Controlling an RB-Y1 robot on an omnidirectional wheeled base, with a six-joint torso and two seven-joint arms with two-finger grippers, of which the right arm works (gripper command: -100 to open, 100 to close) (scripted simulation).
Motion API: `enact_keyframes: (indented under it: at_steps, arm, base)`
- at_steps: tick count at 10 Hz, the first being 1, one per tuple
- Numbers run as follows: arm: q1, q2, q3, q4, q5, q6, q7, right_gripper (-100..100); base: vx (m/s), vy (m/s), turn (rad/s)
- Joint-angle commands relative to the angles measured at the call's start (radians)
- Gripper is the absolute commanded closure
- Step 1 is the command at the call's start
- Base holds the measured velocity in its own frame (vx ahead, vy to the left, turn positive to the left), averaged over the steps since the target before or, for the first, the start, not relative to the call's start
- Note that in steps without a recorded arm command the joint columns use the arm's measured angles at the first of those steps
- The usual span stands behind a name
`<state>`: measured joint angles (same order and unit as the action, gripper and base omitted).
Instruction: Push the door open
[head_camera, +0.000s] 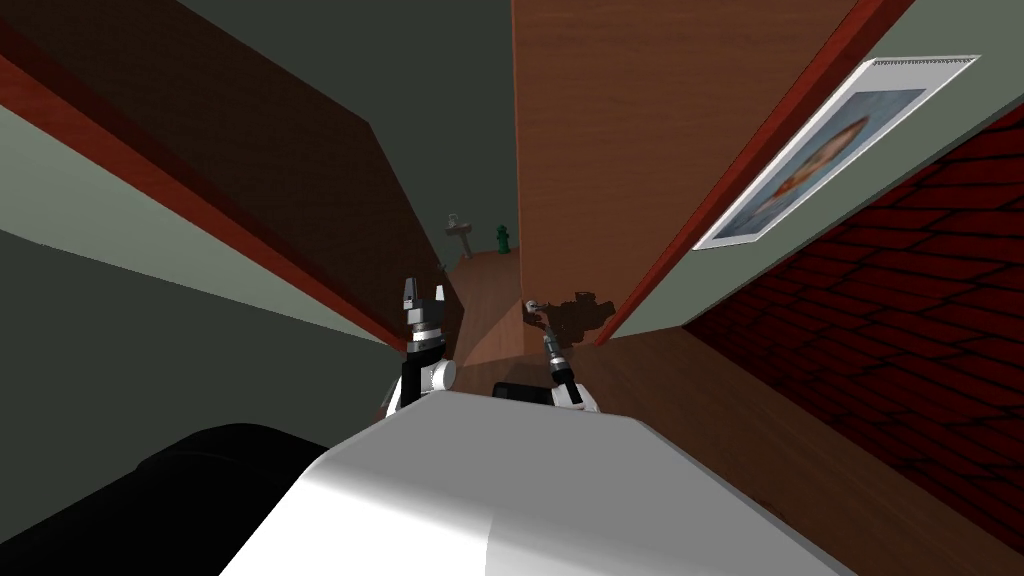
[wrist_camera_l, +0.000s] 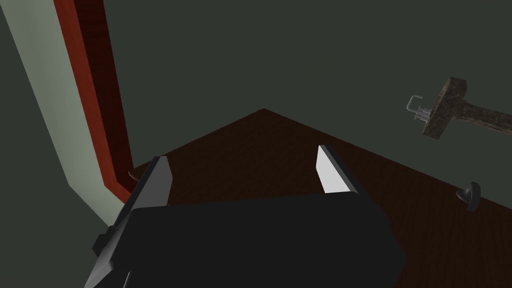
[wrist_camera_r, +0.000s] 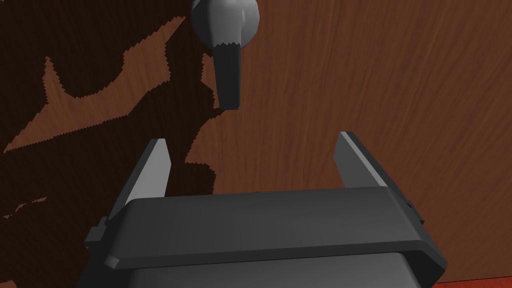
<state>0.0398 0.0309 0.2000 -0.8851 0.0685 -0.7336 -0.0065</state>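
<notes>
Here right gripper (wrist_camera_r: 252, 140) gapes near handle (wrist_camera_r: 226, 45) on door (wrist_camera_r: 380, 75)

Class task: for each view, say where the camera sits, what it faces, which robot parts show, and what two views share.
Head view: on the head, down at the door; left gripper, right gripper show.
Left wrist view: left hand, facing a door; open fingers.
Right wrist view: right hand, facing the handle; open fingers.
Shared: head and right wrist, the handle.
</notes>
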Motion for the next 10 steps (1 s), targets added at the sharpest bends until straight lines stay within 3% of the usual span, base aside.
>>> enact_keyframes:
  at_steps: [1, 3, 4, 7, 10]
  arm:
    - [-0.013, 0.010, 0.005, 0.033, 0.003, -0.006, 0.002, -100]
    - [-0.014, 0.014, 0.005, 0.034, 0.004, -0.004, 0.003, -100]
    - [-0.019, -0.020, 0.002, 0.040, 0.002, -0.004, 0.003, -100]
    - [-0.027, -0.051, -0.004, 0.048, -0.003, -0.004, 0.002, -100]
    - [-0.035, -0.033, -0.011, 0.057, -0.008, -0.004, 0.000, -100]
  base:
    - [0.114, -0.087, 0.021]
    - [0.081, -0.056, 0.030]
    - [0.104, -0.002, 0.017]
    - [0.171, 0.049, 0.023]
    - [0.194, 0.064, 0.024]
